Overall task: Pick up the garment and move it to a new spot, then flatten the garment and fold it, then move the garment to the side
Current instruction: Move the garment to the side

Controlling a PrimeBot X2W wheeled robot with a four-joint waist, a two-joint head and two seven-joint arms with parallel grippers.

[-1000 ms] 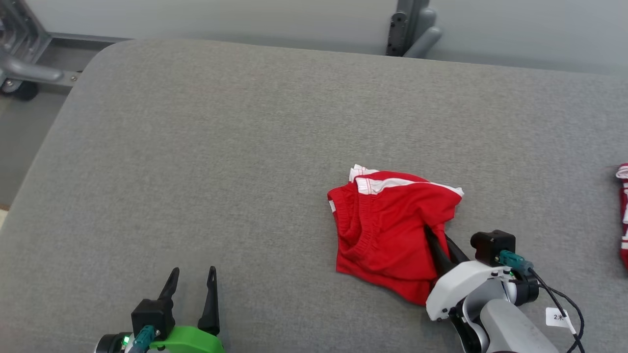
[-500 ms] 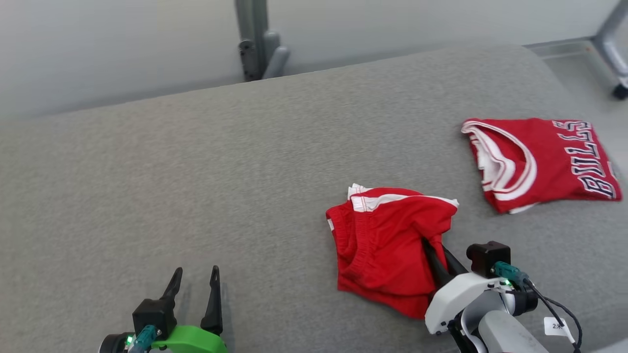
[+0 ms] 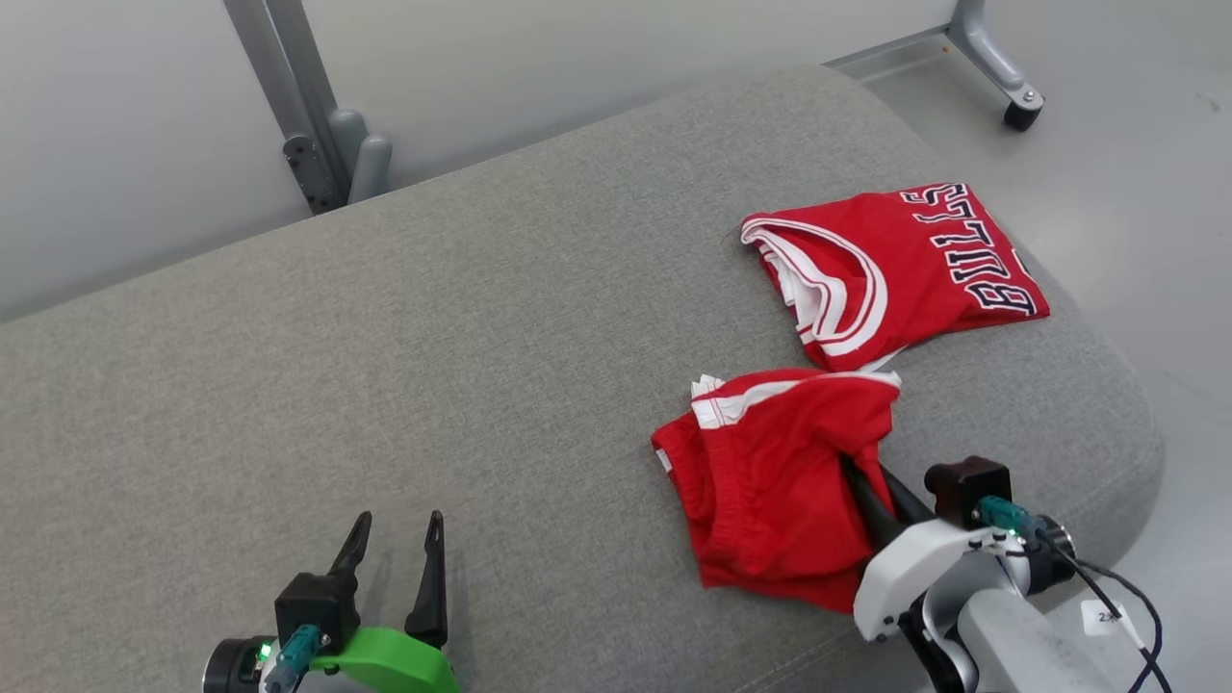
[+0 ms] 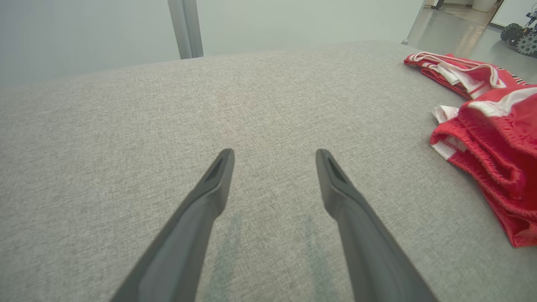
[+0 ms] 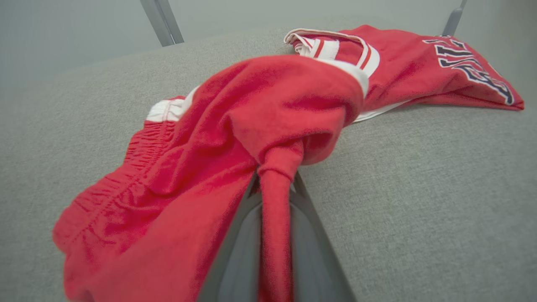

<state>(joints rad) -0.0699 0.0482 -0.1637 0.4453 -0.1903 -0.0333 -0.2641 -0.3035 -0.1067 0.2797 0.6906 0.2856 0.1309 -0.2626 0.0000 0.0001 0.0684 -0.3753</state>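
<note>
The garment, a pair of red shorts with white trim, lies bunched on the grey padded table near its right end. My right gripper is shut on a pinched fold of the garment; red cloth runs down between its fingers in the right wrist view. My left gripper hovers open and holding nothing over bare table at the lower left, well left of the garment. Its fingers stand wide apart.
A folded red jersey with dark lettering lies just beyond the shorts, almost touching them. The table's rounded right edge is close to my right arm, with floor beyond. A grey metal post stands behind the table, and a caster leg at the far right.
The head view has swung right, bringing the jersey and the table's right end into sight. The shorts, still pinched in my right gripper, now sit much closer to the jersey. The left gripper stays open.
</note>
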